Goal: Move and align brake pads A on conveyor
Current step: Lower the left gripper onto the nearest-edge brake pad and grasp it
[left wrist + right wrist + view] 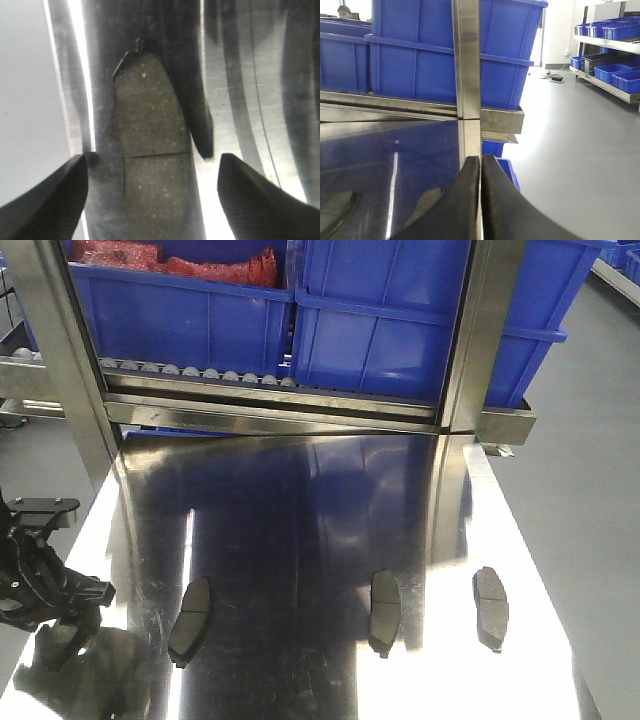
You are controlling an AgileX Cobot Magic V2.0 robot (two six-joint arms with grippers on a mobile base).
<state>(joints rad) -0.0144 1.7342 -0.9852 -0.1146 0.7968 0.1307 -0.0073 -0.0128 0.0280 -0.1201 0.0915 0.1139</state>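
Brake pad (150,125) between left gripper (153,160) jaws

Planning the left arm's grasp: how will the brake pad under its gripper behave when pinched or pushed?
The brake pad looks like a flat solid slab, so probably stiff. Lying flat on the shiny steel tabletop, it would likely slide if pushed, not roll or tip.

Three pads in row across near part of steel tabletop (300,500). Left brake pad (190,620) well apart from middle brake pad (385,610); right brake pad (491,607) near middle one. Left gripper (75,620) at tabletop's left edge, left of left brake pad. Roller rack (200,372) behind tabletop; bins (400,330) on rack.
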